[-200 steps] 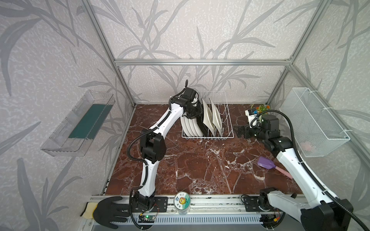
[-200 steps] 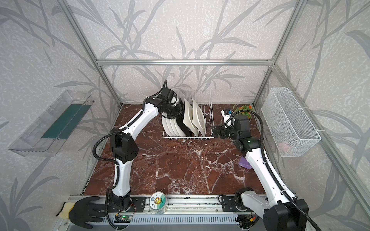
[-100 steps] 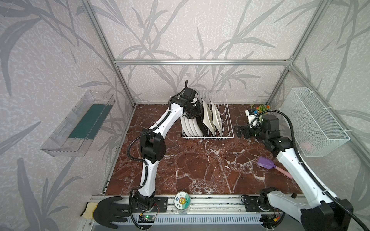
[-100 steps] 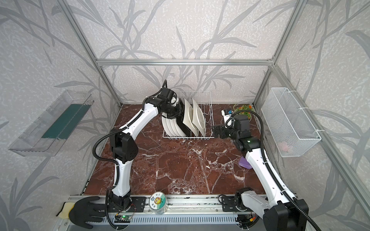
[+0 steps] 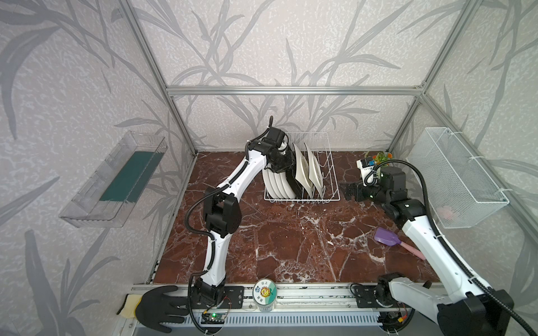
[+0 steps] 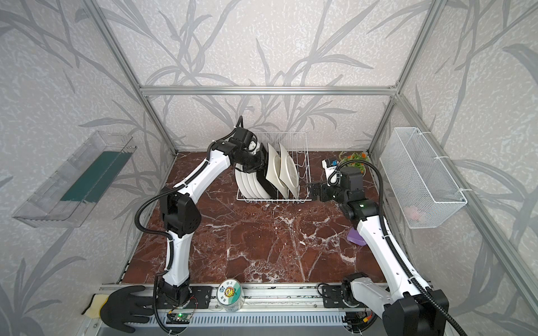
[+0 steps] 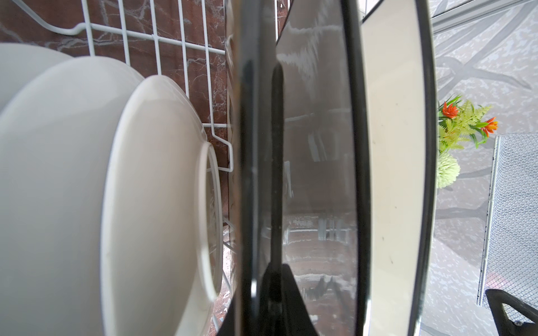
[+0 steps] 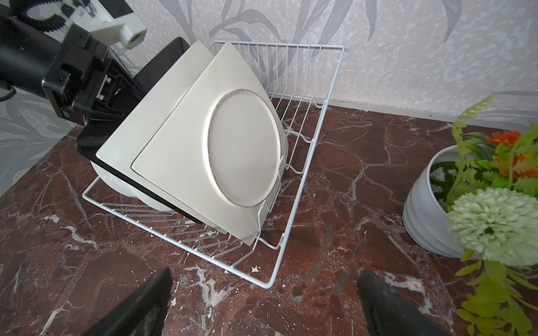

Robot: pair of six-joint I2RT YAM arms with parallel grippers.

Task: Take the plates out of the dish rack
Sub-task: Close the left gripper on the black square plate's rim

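Top views: the black plate [image 5: 292, 183] stands in the dish rack [image 5: 302, 200] at the far side of the worktop [image 5: 291, 247], between round white plates [image 5: 275, 181] and two cream square plates [image 5: 308, 171], its upper edge clenched in the left pincer [image 5: 286, 164]; the right pincer [image 5: 348, 190] gapes empty beside the rack. Nothing has shifted over the last second, so the lift is judged still pending. Red marble surface; leaf-patterned walls carry a mesh basket [image 5: 454, 180] and a clear tray [image 5: 116, 180]

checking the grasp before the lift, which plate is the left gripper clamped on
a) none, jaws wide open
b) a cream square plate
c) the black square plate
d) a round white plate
c: in the right wrist view the left gripper is shut on the upper edge of the black square plate.
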